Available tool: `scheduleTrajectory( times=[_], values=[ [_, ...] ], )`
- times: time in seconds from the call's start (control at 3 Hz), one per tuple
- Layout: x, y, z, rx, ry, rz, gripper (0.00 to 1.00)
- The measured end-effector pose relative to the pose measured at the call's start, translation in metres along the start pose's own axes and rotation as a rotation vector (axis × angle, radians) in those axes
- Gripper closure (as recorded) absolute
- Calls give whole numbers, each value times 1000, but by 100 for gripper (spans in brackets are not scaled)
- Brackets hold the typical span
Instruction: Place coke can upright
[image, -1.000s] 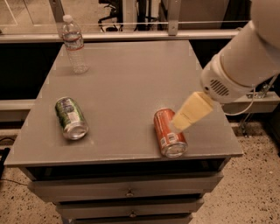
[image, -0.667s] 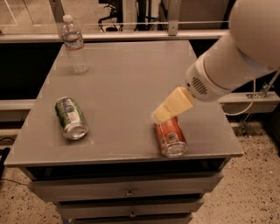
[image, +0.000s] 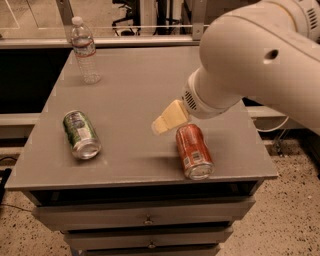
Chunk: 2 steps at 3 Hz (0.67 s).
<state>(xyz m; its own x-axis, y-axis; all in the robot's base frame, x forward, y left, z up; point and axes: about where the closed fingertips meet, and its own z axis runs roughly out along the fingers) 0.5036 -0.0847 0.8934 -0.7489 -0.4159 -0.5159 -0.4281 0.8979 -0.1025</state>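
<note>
The coke can (image: 193, 151) lies on its side near the front right edge of the grey cabinet top (image: 135, 90), its silver end facing the front. My gripper (image: 169, 118), a cream-coloured tip on the big white arm (image: 250, 60), hangs just above and to the left of the can's far end. It holds nothing that I can see.
A green-and-silver can (image: 81, 134) lies on its side at the front left. A clear plastic water bottle (image: 85, 50) stands upright at the back left corner. The cabinet has drawers (image: 147, 219) below. A speckled floor lies around it.
The arm has swung left. The gripper has moved from the right of the coke can across it to above and left of its far end. The cans and the bottle have not moved.
</note>
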Motion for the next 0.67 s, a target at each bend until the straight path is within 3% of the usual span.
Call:
scheduleTrajectory(
  times=[0.33,0.67],
  values=[
    [18,0,18,58,54,104,0],
    [42,9,30,89,100,290,2]
  ],
)
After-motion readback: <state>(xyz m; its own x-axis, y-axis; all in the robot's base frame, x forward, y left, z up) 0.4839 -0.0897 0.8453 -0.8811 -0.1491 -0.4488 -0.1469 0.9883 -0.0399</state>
